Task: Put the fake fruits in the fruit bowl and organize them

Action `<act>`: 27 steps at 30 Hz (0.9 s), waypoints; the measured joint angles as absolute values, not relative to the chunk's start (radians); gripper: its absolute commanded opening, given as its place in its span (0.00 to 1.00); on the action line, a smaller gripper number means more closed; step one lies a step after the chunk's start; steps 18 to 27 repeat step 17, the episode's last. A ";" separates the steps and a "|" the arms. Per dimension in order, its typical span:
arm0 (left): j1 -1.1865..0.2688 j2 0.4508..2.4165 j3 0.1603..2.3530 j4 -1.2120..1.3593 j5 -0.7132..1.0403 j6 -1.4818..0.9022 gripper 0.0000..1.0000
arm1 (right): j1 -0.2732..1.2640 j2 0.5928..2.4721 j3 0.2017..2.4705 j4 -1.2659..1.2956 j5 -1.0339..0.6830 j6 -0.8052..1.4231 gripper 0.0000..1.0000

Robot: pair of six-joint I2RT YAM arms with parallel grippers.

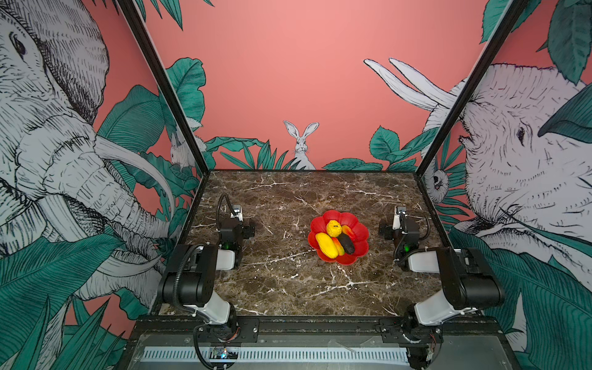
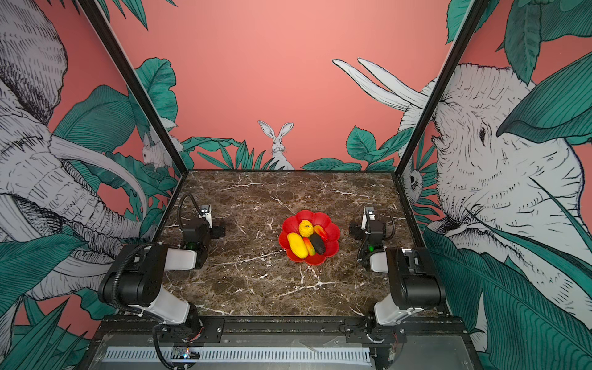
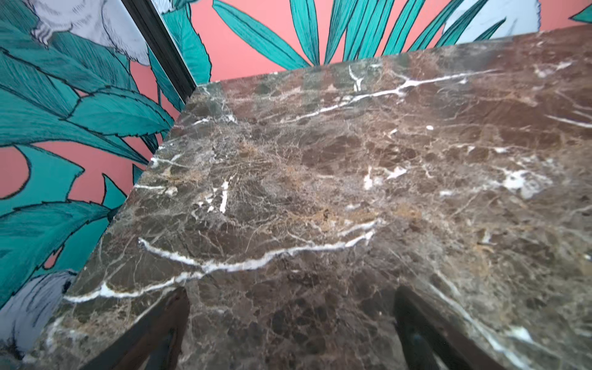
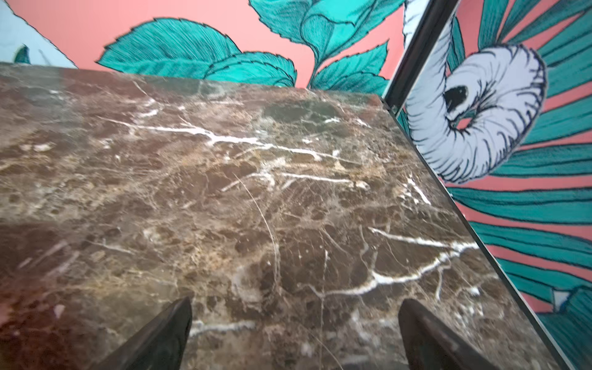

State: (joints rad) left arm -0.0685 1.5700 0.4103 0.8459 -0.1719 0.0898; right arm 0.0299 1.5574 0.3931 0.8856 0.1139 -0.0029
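A dark brown marble surface with white veins (image 1: pixel 288 288) is enclosed on three sides by salmon-pink walls (image 1: pixel 288 80) printed with teal leaves (image 1: pixel 189 86). A white rabbit (image 1: pixel 301 144) is drawn on the back wall, and grey elephants (image 1: pixel 48 153) are drawn on the side walls. The corners are marked by black metal posts (image 1: pixel 168 93). The scene is evenly lit.

You have a brown, white-veined marble tabletop (image 3: pixel 320 192) below and ahead of the left gripper (image 3: pixel 291 290); beyond it stand a black frame post (image 3: pixel 160 45) and pink wallpaper (image 3: pixel 237 48) with teal leaves (image 3: pixel 112 118).
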 measured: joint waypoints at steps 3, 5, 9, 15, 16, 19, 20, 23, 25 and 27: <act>-0.068 1.570 0.410 0.854 -0.171 0.090 1.00 | 0.030 1.557 0.393 0.878 0.111 -0.003 1.00; -0.068 1.570 0.410 0.856 -0.171 0.090 1.00 | 0.030 1.557 0.393 0.878 0.111 -0.003 1.00; -0.068 1.570 0.410 0.859 -0.171 0.090 1.00 | 0.030 1.557 0.393 0.878 0.111 -0.003 0.99; -0.068 1.570 0.410 0.859 -0.166 0.090 1.00 | 0.030 1.557 0.393 0.878 0.111 -0.003 1.00; -0.068 1.570 0.410 0.859 -0.165 0.090 1.00 | 0.030 1.557 0.393 0.878 0.111 -0.003 1.00; -0.068 1.570 0.410 0.859 -0.165 0.090 1.00 | 0.030 1.557 0.393 0.878 0.111 -0.003 1.00; -0.068 1.570 0.410 0.859 -0.165 0.090 1.00 | 0.030 1.557 0.393 0.878 0.111 -0.003 1.00; -0.068 1.570 0.410 0.859 -0.165 0.090 1.00 | 0.030 1.557 0.393 0.878 0.111 -0.003 1.00; -0.068 1.570 0.410 0.859 -0.165 0.090 1.00 | 0.030 1.557 0.393 0.878 0.111 -0.003 1.00; -0.068 1.570 0.410 0.859 -0.165 0.090 1.00 | 0.030 1.557 0.393 0.878 0.111 -0.003 1.00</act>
